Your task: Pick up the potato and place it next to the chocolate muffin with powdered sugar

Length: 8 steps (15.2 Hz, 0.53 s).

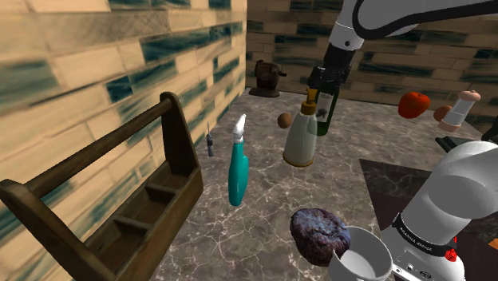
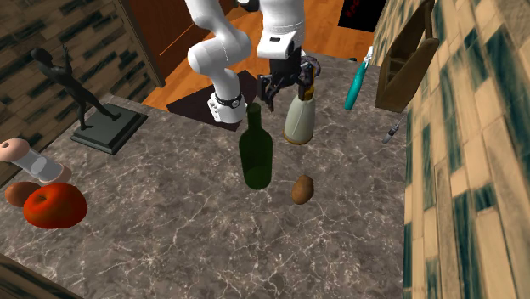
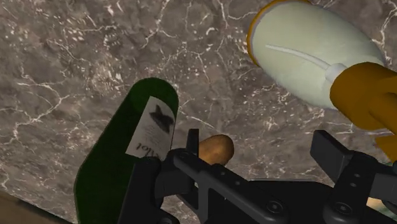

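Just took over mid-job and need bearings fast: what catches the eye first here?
The open gripper hangs above a tall green bottle and a cream dispenser mid-counter. The small brown potato lies right beside the green bottle. The dark muffin sits well apart, next to a white cup.

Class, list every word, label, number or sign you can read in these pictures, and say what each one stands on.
"lot": the end of a word on the white label of the green bottle, below a small dark picture; the rest of the word cannot be made out.
White lettering on the black band of the arm: too small to read.
No other text is readable.
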Each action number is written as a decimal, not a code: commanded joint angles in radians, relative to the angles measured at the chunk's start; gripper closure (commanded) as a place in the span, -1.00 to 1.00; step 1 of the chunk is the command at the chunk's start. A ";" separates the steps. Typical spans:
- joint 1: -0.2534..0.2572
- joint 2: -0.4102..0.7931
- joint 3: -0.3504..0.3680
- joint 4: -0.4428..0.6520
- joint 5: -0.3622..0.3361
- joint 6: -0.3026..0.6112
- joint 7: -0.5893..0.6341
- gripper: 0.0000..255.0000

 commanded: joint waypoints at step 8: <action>-0.103 0.283 0.099 -0.002 -0.022 0.331 0.296 -1.00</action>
